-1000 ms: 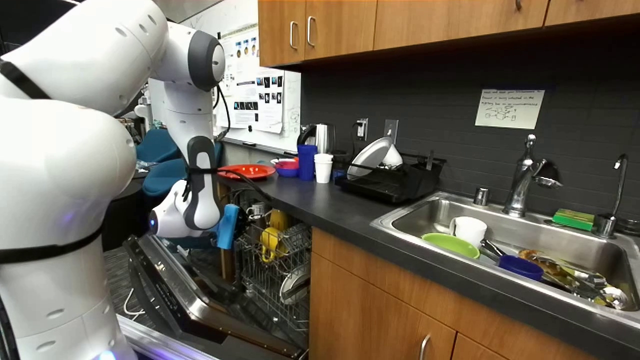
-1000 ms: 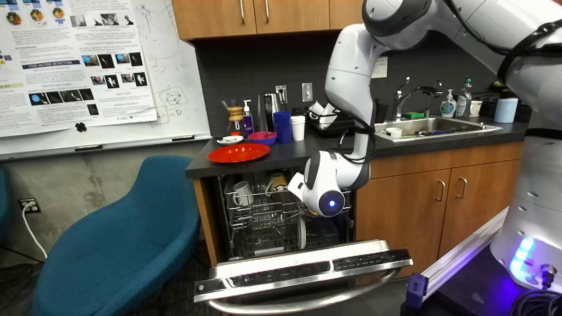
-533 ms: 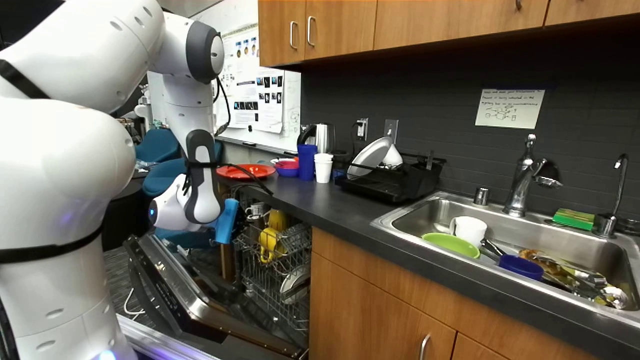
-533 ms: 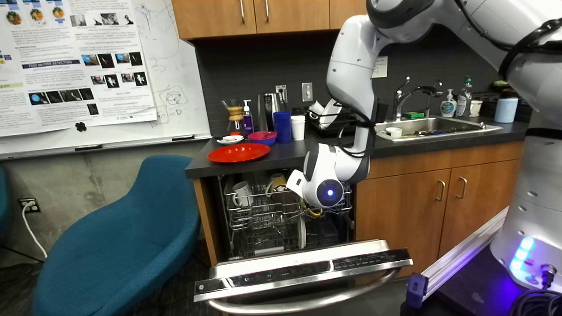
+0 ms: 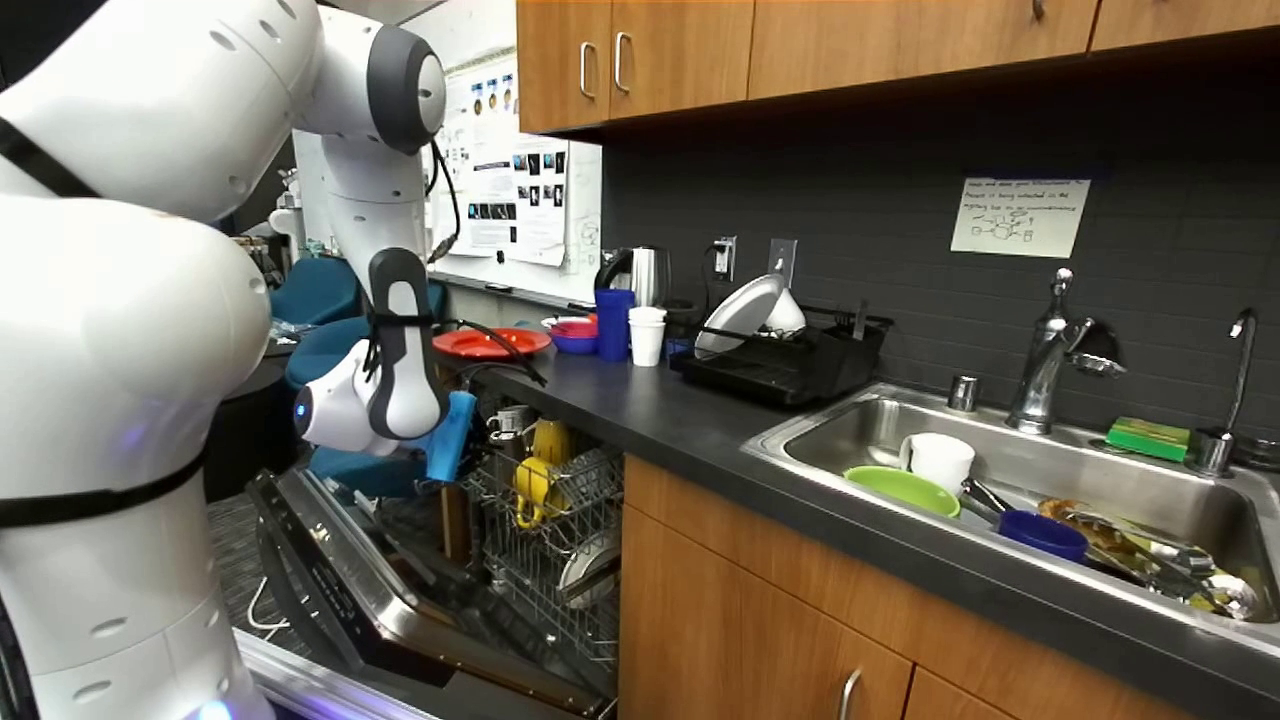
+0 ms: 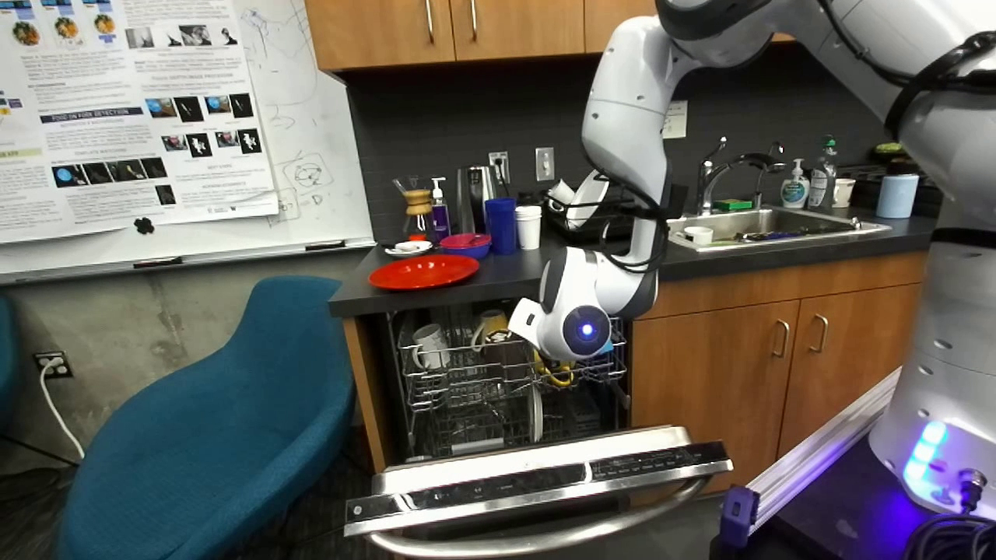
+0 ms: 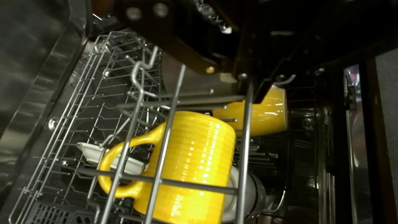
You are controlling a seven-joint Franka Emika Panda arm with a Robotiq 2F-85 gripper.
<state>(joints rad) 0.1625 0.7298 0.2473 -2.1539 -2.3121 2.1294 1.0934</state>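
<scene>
Skirting the rack wires (image 7: 245,149) seems wise: they screen the mug (image 7: 196,155), 7 o'clock (wrist view) from the gripper (image 7: 239,79), whose opening and hold I can't tell.

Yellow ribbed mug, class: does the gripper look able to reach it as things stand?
Probably not straight on: the dishwasher door is open, but in the wrist view rack wires cross in front of the yellow ribbed mug.

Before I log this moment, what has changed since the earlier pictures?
The arm has risen, and the upper rack seems slightly farther out, along with the handled yellow mug. The pincer shows no clear grasp or release. The dishwasher door and red plate stayed put.
</scene>
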